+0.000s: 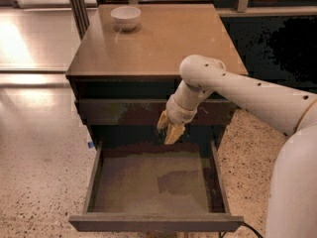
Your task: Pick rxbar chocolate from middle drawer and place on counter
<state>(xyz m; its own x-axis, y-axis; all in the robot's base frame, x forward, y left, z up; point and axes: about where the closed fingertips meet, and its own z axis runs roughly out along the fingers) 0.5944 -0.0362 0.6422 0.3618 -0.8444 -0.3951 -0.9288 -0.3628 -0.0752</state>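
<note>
Currently gripper [168, 128] hangs above the open middle drawer [129, 182], high enough to clear its walls toward the counter [163, 43]; gripper is shut, rxbar chocolate unseen on the drawer floor, possibly held.

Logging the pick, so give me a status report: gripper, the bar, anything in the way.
Gripper above the open middle drawer. Rxbar chocolate not visible on its floor. White bowl on counter, far left corner.
</note>
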